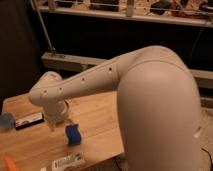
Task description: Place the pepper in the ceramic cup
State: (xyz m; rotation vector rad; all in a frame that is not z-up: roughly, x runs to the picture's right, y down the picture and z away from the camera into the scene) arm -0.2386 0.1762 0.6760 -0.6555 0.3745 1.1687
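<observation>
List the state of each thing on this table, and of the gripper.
pepper: lying at the table's near left corner, not held.
gripper: open, empty, well above the table.
blue object: standing beside the gripper.
dark packet: lying flat.
white packet: lying flat.

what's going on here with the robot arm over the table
A one-armed robot is reaching over a wooden table. Its gripper hangs open and empty, well above the tabletop, between a flat black-and-white item and a blue block. The small orange pepper lies untouched at the table's near left edge, well apart from the gripper. No ceramic cup shows in this view, so the placing has not begun.
</observation>
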